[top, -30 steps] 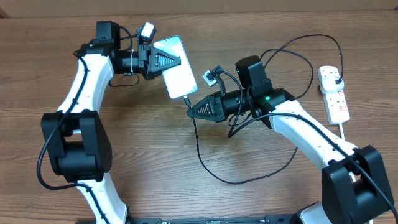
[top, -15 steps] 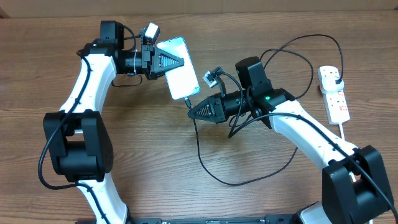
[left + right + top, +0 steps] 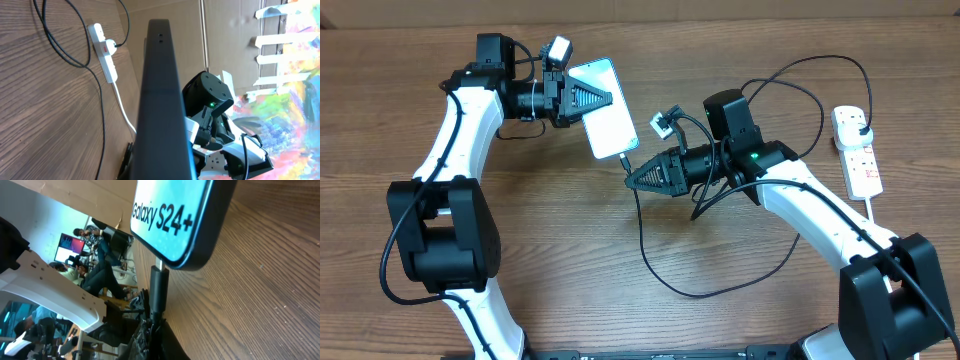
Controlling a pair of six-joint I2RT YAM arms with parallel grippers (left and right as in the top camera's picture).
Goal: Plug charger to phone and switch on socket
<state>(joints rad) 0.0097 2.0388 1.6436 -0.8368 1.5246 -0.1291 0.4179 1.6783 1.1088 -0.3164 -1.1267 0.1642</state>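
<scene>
My left gripper is shut on the phone and holds it tilted above the table, light blue screen up. In the left wrist view the phone's dark edge fills the middle. My right gripper is shut on the charger's black connector end, which sits at the phone's lower edge under the "Galaxy S24+" text. The thin black cable loops over the table to a black plug in the white socket, also seen in the left wrist view.
The socket's thick white cord runs toward the front right. The wooden table carries the cable loops between the right arm and the socket. A cardboard wall lines the far edge.
The phone and left gripper swayed slightly right, then came back. The right arm has shifted slightly to the right. The connector stays at the phone's lower edge.
</scene>
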